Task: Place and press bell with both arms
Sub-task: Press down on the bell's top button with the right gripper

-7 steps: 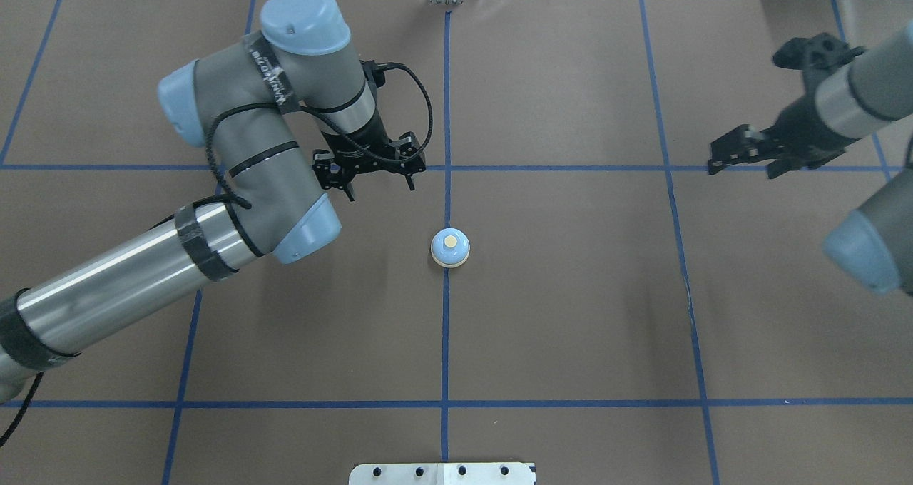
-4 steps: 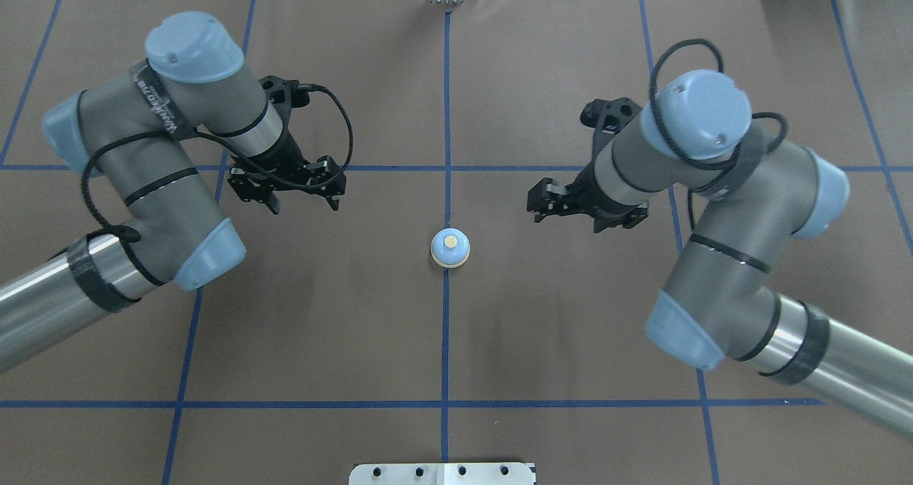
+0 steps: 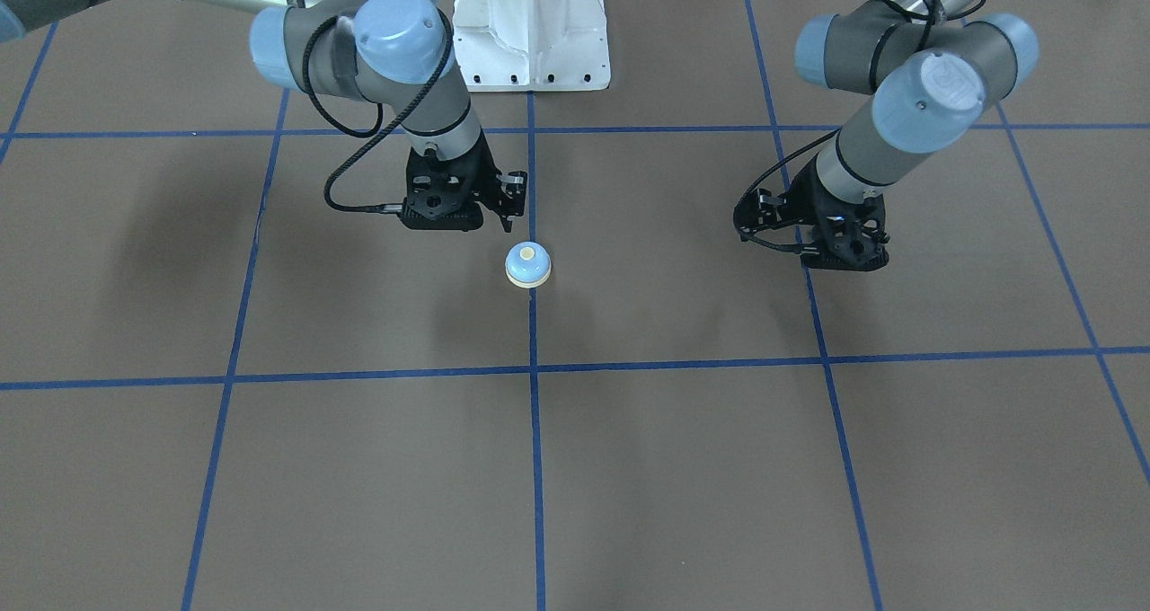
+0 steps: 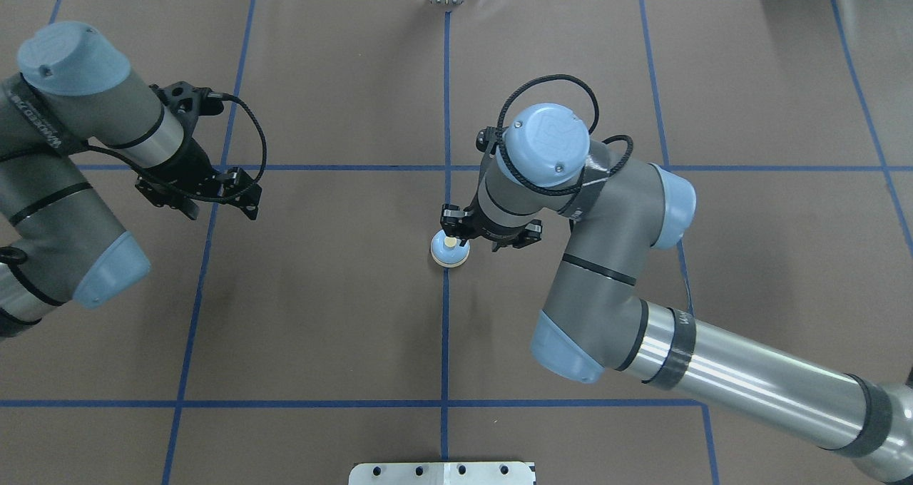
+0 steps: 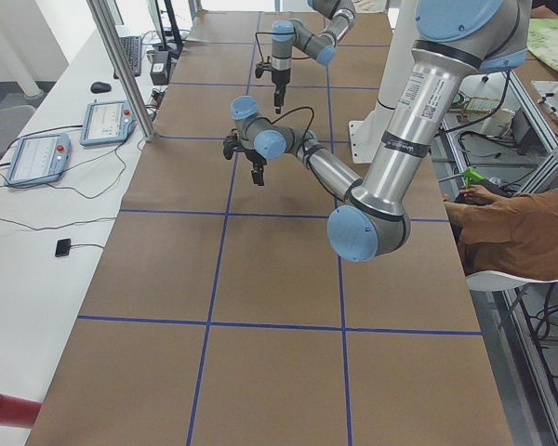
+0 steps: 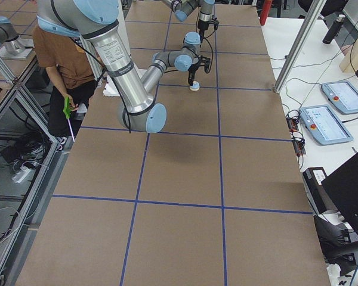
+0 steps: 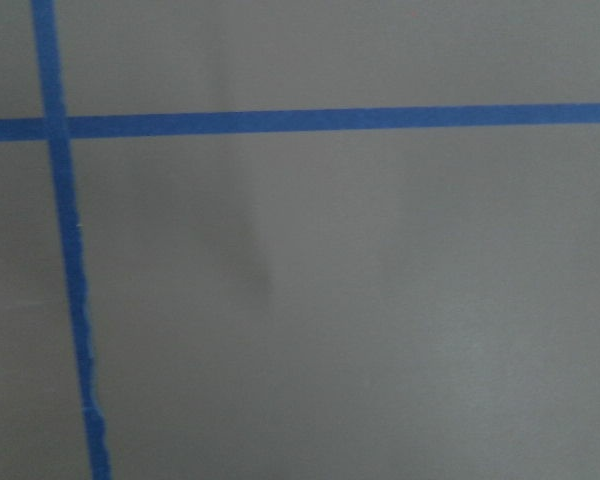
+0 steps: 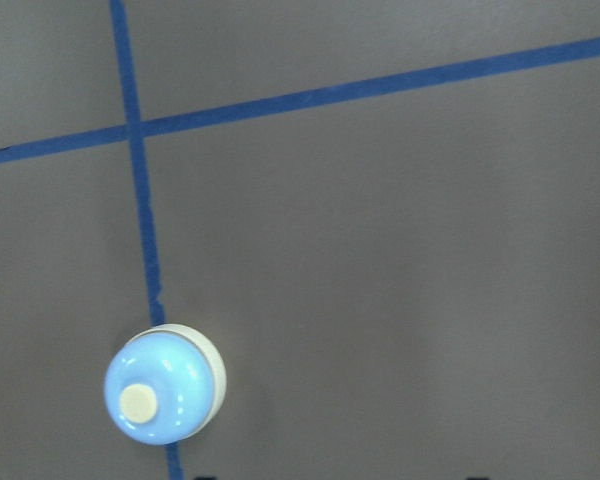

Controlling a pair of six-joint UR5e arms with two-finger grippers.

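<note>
The bell [image 4: 450, 255] stands upright, cream button topmost; glossy blue dome, round base; right gripper [image 4: 488, 238] half open and closing, left gripper [image 4: 221, 210] spread wide.

Take the white pedestal [image 3: 530, 27] as your reference. It stands on the table [image 3: 135, 261] at the robot's edge, with bolt heads along its foot. The table top is covered with brown paper [image 4: 321, 314], marked into large squares by blue tape [image 4: 314, 404]. One tape line runs straight out from the middle of the pedestal. The bell [image 3: 527, 264] sits upright directly on that line, out in front of the pedestal, beyond the first cross line and short of the second. Its cream base rests flat on the paper, button facing up.
</note>
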